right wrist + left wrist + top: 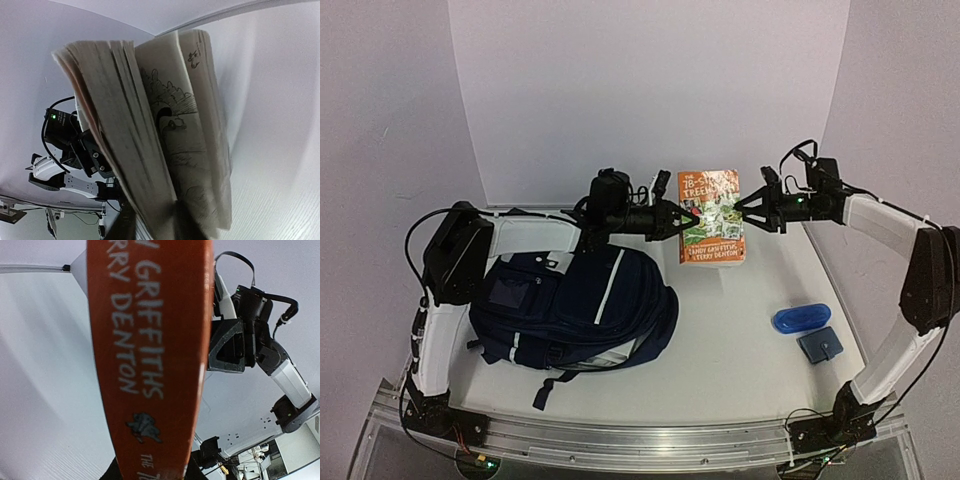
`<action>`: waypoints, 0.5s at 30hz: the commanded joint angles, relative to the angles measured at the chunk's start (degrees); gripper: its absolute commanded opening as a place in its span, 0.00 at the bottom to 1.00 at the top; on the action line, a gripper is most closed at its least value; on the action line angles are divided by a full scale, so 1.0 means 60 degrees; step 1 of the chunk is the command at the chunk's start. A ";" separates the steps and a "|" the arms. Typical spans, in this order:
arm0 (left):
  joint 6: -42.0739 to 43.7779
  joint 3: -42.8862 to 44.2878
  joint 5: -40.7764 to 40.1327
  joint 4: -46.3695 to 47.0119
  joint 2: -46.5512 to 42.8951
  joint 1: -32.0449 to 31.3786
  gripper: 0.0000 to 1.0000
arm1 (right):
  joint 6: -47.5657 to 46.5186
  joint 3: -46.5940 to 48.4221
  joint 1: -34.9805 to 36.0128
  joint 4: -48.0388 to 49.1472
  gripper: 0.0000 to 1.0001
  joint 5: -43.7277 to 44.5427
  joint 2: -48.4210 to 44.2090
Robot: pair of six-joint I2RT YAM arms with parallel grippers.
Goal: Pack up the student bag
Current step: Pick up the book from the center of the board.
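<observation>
The white counter (740, 350) stretched under both my arms. On it, below my left fingers (690, 216) and back toward my left base, lay the student bag (580, 300). It was navy with white stripes, slumped with its front pocket upward and a strap trailing to the near edge. Neither set of fingers touched it.

Between my two sets of fingers, up in the air and clear of the counter, hung an orange paperback book (712, 215), upright with its illustrated cover turned to the overhead camera. My left fingers were clenched on its spine side. From my left wrist that spine (150, 340) filled the view, orange with white author lettering, and my right arm showed just beyond it. My right fingers (742, 212) reached in from the opposite side, at the page edges. From my right wrist the pages (165, 150) fanned apart, a line drawing showing on one leaf, and dark finger shapes sat either side of the block at the bottom of the view. As far as that cramped view let me judge, those fingers stood parted, with the pages loose between them.

Below my right fingers and nearer my right base, a blue pouch (801, 318) rested on the counter. Just beside it, nearer again, lay a small grey-blue case (819, 345), the two close but apart.
</observation>
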 commanded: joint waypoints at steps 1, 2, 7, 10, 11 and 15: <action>0.0079 -0.0533 0.0285 0.1033 -0.1627 -0.0120 0.00 | -0.0501 -0.0169 0.0203 0.0563 0.83 0.0154 -0.0926; 0.0110 -0.0645 0.0308 0.1022 -0.1796 -0.0120 0.00 | -0.0596 -0.0186 0.0217 0.0555 0.88 0.0192 -0.0991; 0.0123 -0.0914 0.0532 0.1040 -0.2418 -0.0121 0.00 | -0.0946 -0.0256 0.0612 0.0478 0.98 -0.0111 -0.1184; 0.0009 -0.1094 0.0734 0.1344 -0.2689 -0.0121 0.00 | -0.1181 -0.0343 0.0805 0.0419 0.98 -0.0198 -0.1318; -0.0054 -0.1146 0.0796 0.1448 -0.2737 -0.0120 0.00 | -0.1257 -0.0368 0.0845 0.0389 0.98 -0.0198 -0.1354; -0.0704 -0.1298 0.1386 0.2415 -0.2778 -0.0120 0.00 | -0.1395 -0.0430 0.1063 0.0351 0.98 -0.0569 -0.1370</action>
